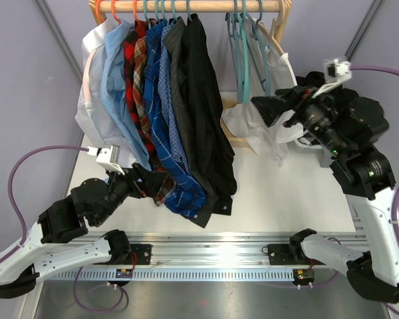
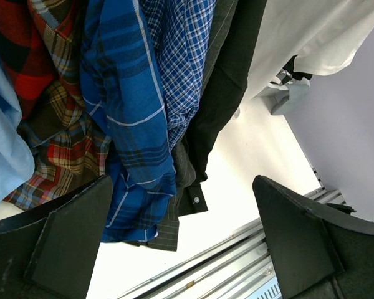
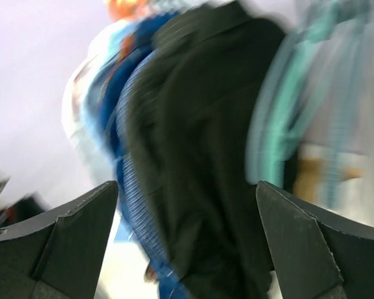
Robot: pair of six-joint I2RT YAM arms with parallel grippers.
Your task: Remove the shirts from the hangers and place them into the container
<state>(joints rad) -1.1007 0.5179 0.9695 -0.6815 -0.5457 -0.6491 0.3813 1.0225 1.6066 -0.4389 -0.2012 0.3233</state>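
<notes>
Shirts hang in a row on the rod: white (image 1: pixel 93 73), light blue (image 1: pixel 116 86), red plaid (image 1: pixel 138 73), blue plaid (image 1: pixel 161 106), dark grey (image 1: pixel 179 80) and black (image 1: pixel 203 100). Several bare teal hangers (image 1: pixel 243 53) hang to their right. Behind those, white clothing hangs. My left gripper (image 1: pixel 149 183) is open at the lower hems; in its wrist view the blue plaid hem (image 2: pixel 137 187) hangs just beyond the left gripper (image 2: pixel 184 187). My right gripper (image 1: pixel 266 109) is open beside the white clothing. Its blurred wrist view has the right gripper (image 3: pixel 187 187) facing the black shirt (image 3: pixel 206 156). The container is partly in view behind my right gripper.
The wooden rod (image 1: pixel 186 5) spans the back, with a curved wooden rack frame (image 1: pixel 279 46) at its right end. The white table (image 1: pixel 279 193) runs to a metal rail (image 1: pixel 213 242) at the near edge. Lilac walls stand on both sides.
</notes>
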